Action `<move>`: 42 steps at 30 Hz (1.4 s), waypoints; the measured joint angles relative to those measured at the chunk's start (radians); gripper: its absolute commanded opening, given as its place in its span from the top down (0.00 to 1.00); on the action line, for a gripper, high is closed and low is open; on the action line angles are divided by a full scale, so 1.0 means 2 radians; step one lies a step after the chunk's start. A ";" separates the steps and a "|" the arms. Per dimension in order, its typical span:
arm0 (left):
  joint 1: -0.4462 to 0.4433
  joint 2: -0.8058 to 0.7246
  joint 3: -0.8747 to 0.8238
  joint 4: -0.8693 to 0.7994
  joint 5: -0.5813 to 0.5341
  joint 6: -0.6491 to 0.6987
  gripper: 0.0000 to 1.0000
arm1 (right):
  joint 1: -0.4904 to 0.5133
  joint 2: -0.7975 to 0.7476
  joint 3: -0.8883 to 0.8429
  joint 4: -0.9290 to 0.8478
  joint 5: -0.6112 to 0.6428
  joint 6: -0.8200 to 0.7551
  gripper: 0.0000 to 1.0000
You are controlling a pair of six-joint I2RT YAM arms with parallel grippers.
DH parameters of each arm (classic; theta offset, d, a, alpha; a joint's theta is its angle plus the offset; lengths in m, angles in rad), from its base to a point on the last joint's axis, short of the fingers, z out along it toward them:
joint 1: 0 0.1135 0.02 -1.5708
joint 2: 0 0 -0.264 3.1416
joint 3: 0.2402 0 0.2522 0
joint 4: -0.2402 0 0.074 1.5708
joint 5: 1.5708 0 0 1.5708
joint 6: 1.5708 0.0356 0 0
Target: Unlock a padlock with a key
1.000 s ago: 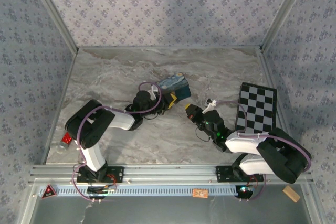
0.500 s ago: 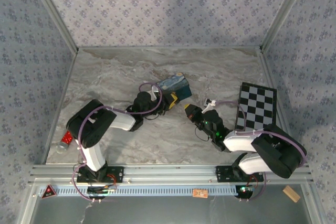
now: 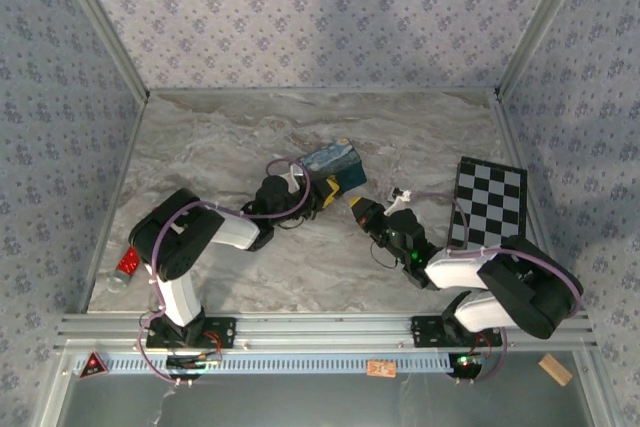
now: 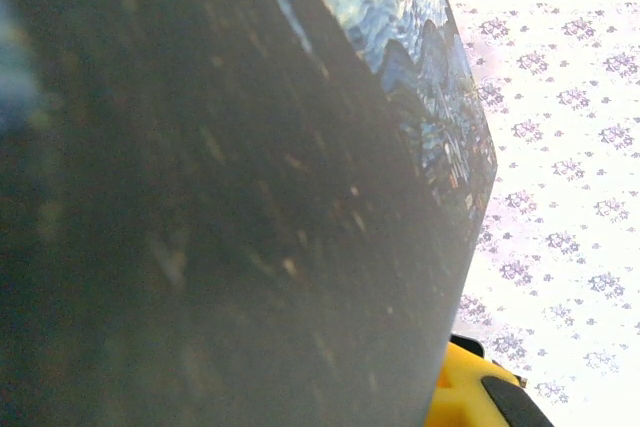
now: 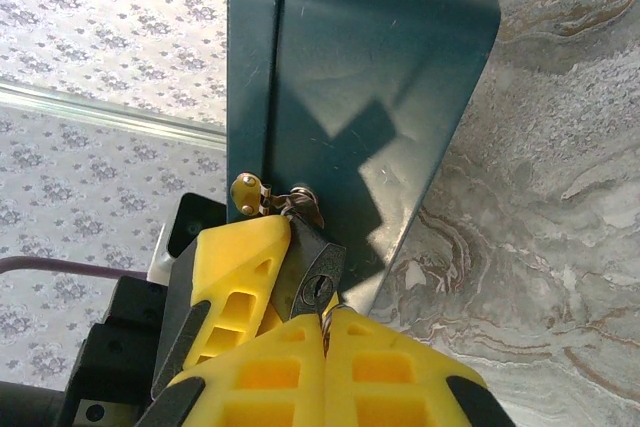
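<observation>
The padlock (image 5: 312,272), small and dark with its keyhole facing me, hangs by its thin shackle (image 5: 303,203) from a brass hasp (image 5: 245,190) on the blue swirl-painted box (image 3: 336,164). My left gripper (image 3: 322,192) is closed on the padlock, one yellow finger (image 5: 235,262) pressed on its left side and the other hidden. My right gripper (image 5: 325,325) is shut on the key (image 5: 326,317), a silvery sliver between the fingertips just below the keyhole. In the left wrist view the box's dark side (image 4: 220,197) is pressed close, with a yellow finger (image 4: 465,397) at the bottom.
A black-and-white checkerboard (image 3: 490,205) lies at the right of the marble table (image 3: 220,137). A small red object (image 3: 127,265) sits at the left edge. Patterned walls enclose three sides.
My right gripper has barely moved, still close to the padlock with the key. The left arm and the box have stayed put.
</observation>
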 measured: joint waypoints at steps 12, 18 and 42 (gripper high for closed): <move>-0.003 0.000 0.000 0.003 -0.002 -0.006 0.98 | -0.001 0.003 0.000 0.005 0.000 0.000 1.00; -0.004 0.000 -0.002 0.006 -0.006 -0.009 0.98 | -0.002 0.004 0.000 0.009 0.001 0.000 1.00; -0.008 0.000 -0.003 0.010 -0.026 -0.023 0.98 | -0.005 0.035 0.004 0.033 0.008 0.002 1.00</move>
